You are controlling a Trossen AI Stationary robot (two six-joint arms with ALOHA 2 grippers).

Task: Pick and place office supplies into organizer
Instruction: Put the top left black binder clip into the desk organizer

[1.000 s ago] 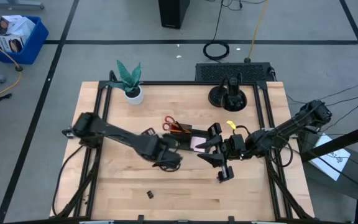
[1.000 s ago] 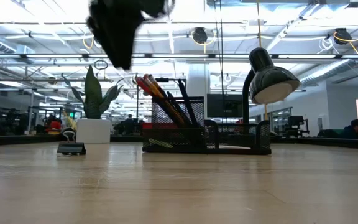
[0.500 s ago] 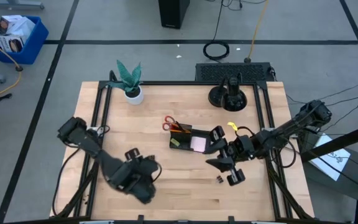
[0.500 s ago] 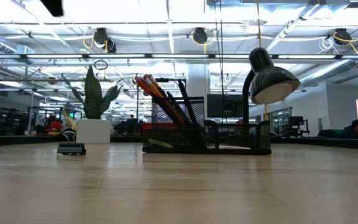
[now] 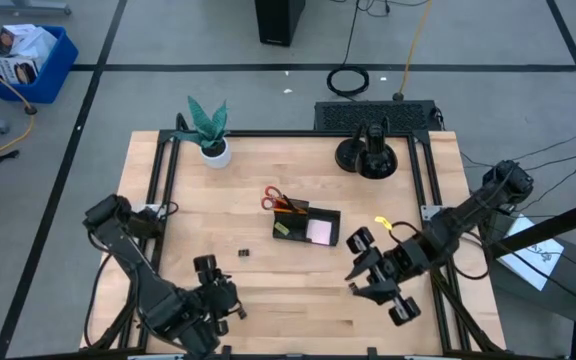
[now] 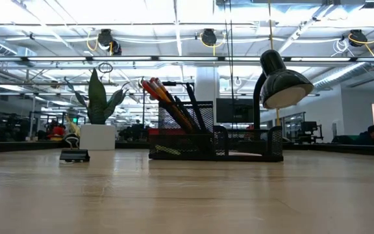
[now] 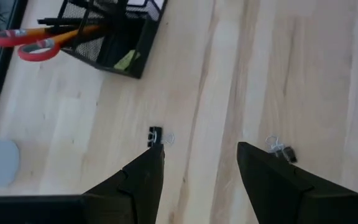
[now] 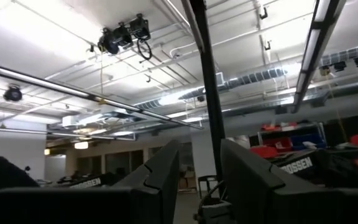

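From above, we see the pale wooden table (image 5: 298, 330) with a wide bare stretch along its lower edge and another at the left, below the green potted plant in a white pot (image 5: 209, 135). The low black mesh organizer (image 5: 326, 216) sits near the centre. Red-handled scissors (image 5: 271, 198), a pink sticky-note pad (image 5: 319, 231) and a small yellow-green piece (image 5: 282, 229) lie in it. One tiny black binder clip (image 5: 243, 254) lies loose just lower left of it. The left gripper (image 5: 218, 288) hangs at the lower left, near the table's front edge. The right gripper (image 5: 376, 277) is at the lower right, well apart from the organizer. A round black lamp base (image 5: 367, 157) stands at the upper right. Grey floor with dark lines surrounds the table, with a blue bin (image 5: 26, 58) at the upper left.

At table height we find the board open in front. The orange pencils and black pens (image 6: 173, 103) lean in the organizer at mid-frame, beside a dark desk lamp (image 6: 283, 84). The hall behind is bright, and a person (image 6: 373, 134) sits at the far right.

In the left wrist view, the claw's fingers stand wide and empty. The first clip lies by one fingertip, and a second binder clip (image 7: 283, 150) lies by the other.

In the right wrist view, the claw points at the ceiling lights and pipes. Its fingers are parted by a narrower gap and grip nothing. Another person's dark shoulder (image 8: 2, 177) shows at the lower left.
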